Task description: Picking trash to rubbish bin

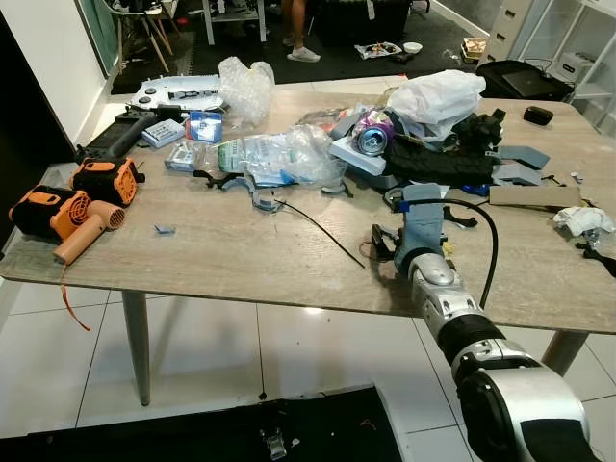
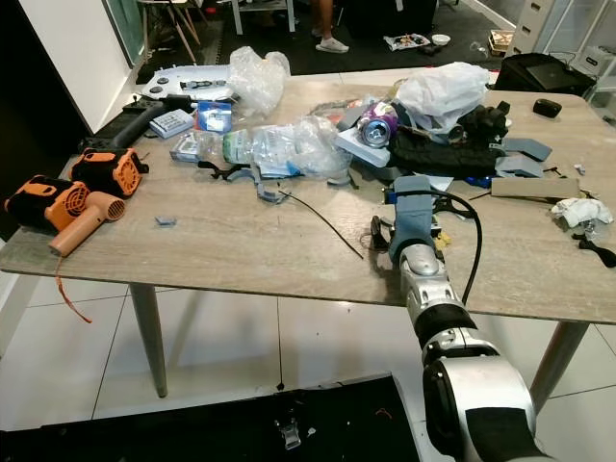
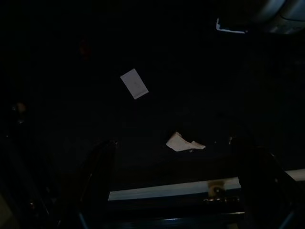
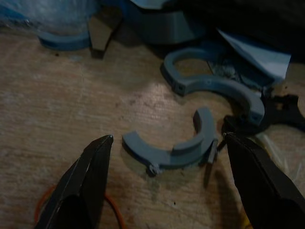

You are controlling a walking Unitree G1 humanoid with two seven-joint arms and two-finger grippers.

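Observation:
Trash litters the wooden table (image 1: 221, 255): a crumpled clear plastic bag (image 1: 289, 154), a clear wrap (image 1: 245, 85), a white plastic bag (image 1: 438, 96), a dented drink can (image 1: 372, 138) and a crumpled tissue (image 1: 582, 221). My right gripper (image 4: 167, 140) rests low over the table's near right part, behind its blue-grey wrist housing (image 1: 423, 231). It is open, and a curved grey-blue plastic piece (image 4: 167, 152) lies on the wood between its fingers (image 4: 90, 176). A larger grey-blue arc (image 4: 214, 86) lies just beyond. The left gripper (image 3: 178, 171) hangs in the dark with its fingers apart.
An orange blower (image 1: 63, 214) and a black-and-orange tool (image 1: 106, 178) sit at the table's left end. A black tracked part (image 1: 433, 162) and grey scraps crowd the far right. A thin black cable (image 1: 322, 231) crosses the middle. A person's legs (image 1: 298, 34) stand beyond the table.

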